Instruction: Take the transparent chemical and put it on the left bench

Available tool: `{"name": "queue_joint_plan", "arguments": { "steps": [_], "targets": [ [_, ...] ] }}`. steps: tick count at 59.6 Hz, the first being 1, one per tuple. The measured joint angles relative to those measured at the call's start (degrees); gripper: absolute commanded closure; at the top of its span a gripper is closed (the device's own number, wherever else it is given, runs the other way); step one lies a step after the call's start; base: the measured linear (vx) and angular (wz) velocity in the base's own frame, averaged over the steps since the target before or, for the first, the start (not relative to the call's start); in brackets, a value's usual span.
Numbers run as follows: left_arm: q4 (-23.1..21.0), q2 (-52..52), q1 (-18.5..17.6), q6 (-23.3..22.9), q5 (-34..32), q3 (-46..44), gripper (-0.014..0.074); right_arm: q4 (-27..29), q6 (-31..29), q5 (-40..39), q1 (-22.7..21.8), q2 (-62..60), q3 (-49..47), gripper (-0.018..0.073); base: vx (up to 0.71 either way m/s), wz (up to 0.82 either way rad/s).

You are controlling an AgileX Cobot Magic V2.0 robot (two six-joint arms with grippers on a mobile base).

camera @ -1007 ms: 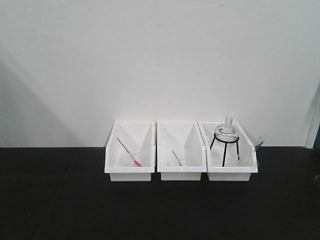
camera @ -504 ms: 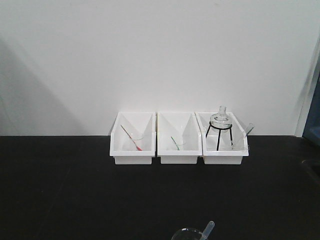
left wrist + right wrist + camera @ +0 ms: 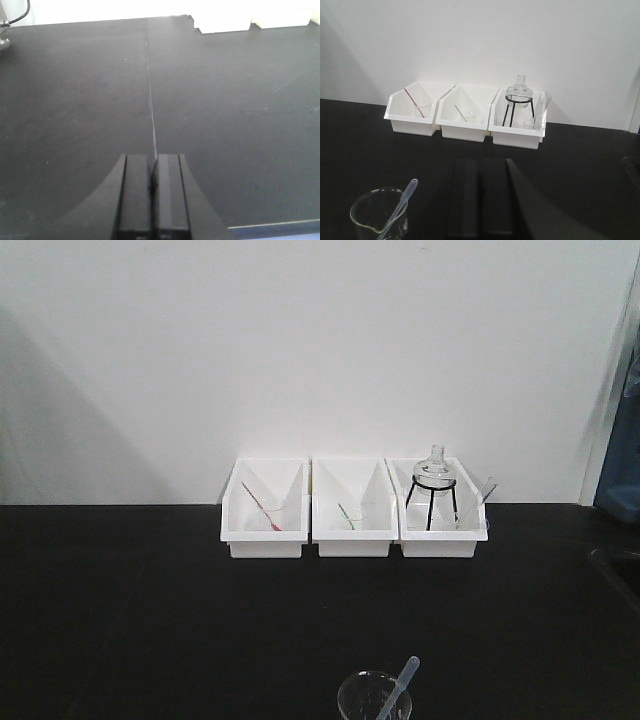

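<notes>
Right wrist view: transparent chemical (image 3: 379, 212), clear beaker, whitish dropper leaning out.

The surface (image 3: 150, 610) was black and matt, faintly scuffed, with a thin seam showing in the left wrist view. Three bins (image 3: 349, 508) against the wall looked like smooth white plastic with a slight sheen. The beaker (image 3: 377, 215) near the front was clear glass, and the dropper (image 3: 400, 205) leaning in it was translucent, whitish plastic. The flask (image 3: 434, 468) was clear glass too, standing on a thin black wire tripod (image 3: 431, 508). The wall (image 3: 320, 340) was plain matt white. Both pincers, left (image 3: 151, 187) and right (image 3: 481, 200), were dull black, smooth-faced.
</notes>
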Motion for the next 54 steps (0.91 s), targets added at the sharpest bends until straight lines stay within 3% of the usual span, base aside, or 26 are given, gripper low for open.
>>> {"name": "queue_joint_plan", "arguments": {
  "steps": [26, 29, 33, 36, 42, 47, 52, 54],
  "targets": [
    [0.0, 0.0, 0.0, 0.0, 0.0, 0.0, 0.0600, 0.0, 0.0, 0.0, 0.0, 0.0, 0.0, 0.0564, 0.00, 0.00],
    [0.0, 0.0, 0.0, 0.0, 0.0, 0.0, 0.0600, -1.4, 0.0, 0.1, 0.0, 0.0, 0.0, 0.0564, 0.00, 0.00],
    [0.0, 0.0, 0.0, 0.0, 0.0, 0.0, 0.0600, -7.8, 1.1, 0.6, 0.0, 0.0, 0.0, 0.0564, 0.00, 0.00],
    [0.0, 0.0, 0.0, 0.0, 0.0, 0.0, 0.0600, -16.5, 6.6, 3.0, 0.0, 0.0, 0.0, 0.0564, 0.00, 0.00],
    [0.0, 0.0, 0.0, 0.0, 0.0, 0.0, 0.0600, -43.1, 23.4, 14.1, 0.0, 0.0, -0.1, 0.0564, 0.00, 0.00],
    [0.0, 0.0, 0.0, 0.0, 0.0, 0.0, 0.0600, -59.8, 45.5, 21.2, 0.2, -0.4, 1.4, 0.0564, 0.00, 0.00],
    [0.0, 0.0, 0.0, 0.0, 0.0, 0.0, 0.0600, -73.0, 67.5, 19.5, 0.2, -2.7, 6.1, 0.0564, 0.00, 0.00],
    [0.0, 0.0, 0.0, 0.0, 0.0, 0.0, 0.0600, -76.6, 73.8, 17.7, 0.2, -4.6, 8.3, 0.0564, 0.00, 0.00]
  ]
}}
